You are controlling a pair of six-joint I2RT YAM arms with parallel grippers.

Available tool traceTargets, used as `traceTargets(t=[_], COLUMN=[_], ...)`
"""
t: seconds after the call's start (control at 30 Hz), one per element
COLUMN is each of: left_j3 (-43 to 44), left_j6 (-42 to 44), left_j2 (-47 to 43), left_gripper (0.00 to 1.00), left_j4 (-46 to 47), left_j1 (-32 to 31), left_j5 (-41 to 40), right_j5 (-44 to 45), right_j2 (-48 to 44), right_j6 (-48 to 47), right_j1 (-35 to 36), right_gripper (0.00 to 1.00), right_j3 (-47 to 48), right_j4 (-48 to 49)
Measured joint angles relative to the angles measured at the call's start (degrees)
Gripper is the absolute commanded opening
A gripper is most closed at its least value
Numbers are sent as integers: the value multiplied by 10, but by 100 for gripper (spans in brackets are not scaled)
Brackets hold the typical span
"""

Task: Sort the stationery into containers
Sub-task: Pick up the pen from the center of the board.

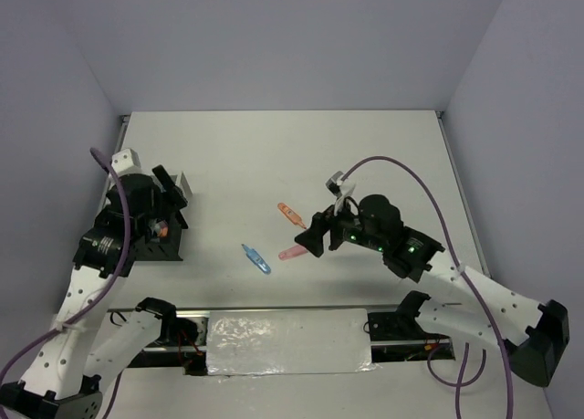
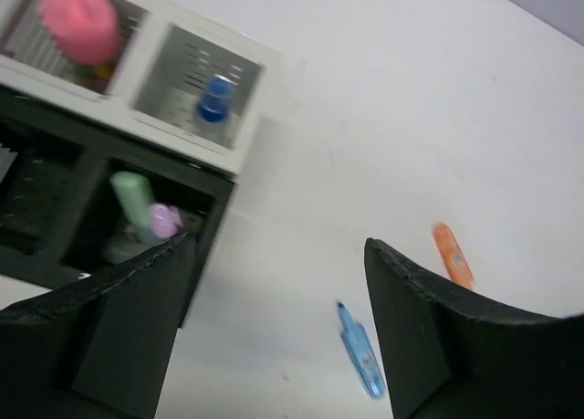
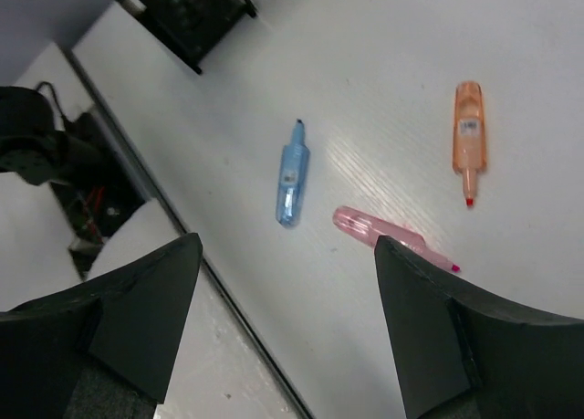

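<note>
Three pens loose on the white table (image 1: 274, 154), where? (Desk)

Centre of the overhead frame: blue pen (image 1: 256, 259) lowest, pink pen (image 1: 290, 253) just right of it, orange pen (image 1: 291, 214) above, all apart. (Photographer)

What blocks the view? (Desk)

The right gripper (image 3: 287, 244), jaws wide apart and empty, hangs by the pink pen and overlaps its right end from above. A cable (image 1: 388, 159) arcs behind it. (Photographer)

And the organizer (image 1: 160, 250)? (Desk)

Left of frame, largely under the left gripper (image 2: 278, 246), whose jaws also stand apart, holding nothing. Its wrist view, upper left, shows a pink-topped item (image 2: 80, 22) and a blue-capped bottle (image 2: 216, 98) in the two white compartments, and a green pen (image 2: 134, 195) and purple pen (image 2: 165, 220) sharing one black compartment. (Photographer)
</note>
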Motion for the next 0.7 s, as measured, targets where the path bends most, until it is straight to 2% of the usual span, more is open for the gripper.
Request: traceTargets(t=[0.1,0.17,0.27,0.37,0.53,0.7], left_j3=[-2,-15,-36,-46,-53,-44], left_j6=[4,-1,-20,-45,-75,-51], left_j2=[-3,3,21,40,0,-60], left_gripper=[90,91,91,93,96,99], left_j4=[5,11,7,-1,-16,-22], left_j1=[-10,-47,-124,-176,-187,-187], left_j5=[76,96,89,81,60,78], right_j5=[64,106,156,170,200,224], right_j2=[40,57,86,128,283,436], right_j6=[14,28,49,49,42,19], right_j1=[31,45,61,93,172,216], right_gripper=[84,84,83,82,79,78], right_j3=[0,0,5,17,99,181], right_j4=[-25,-42,-68,-74,-79,-75])
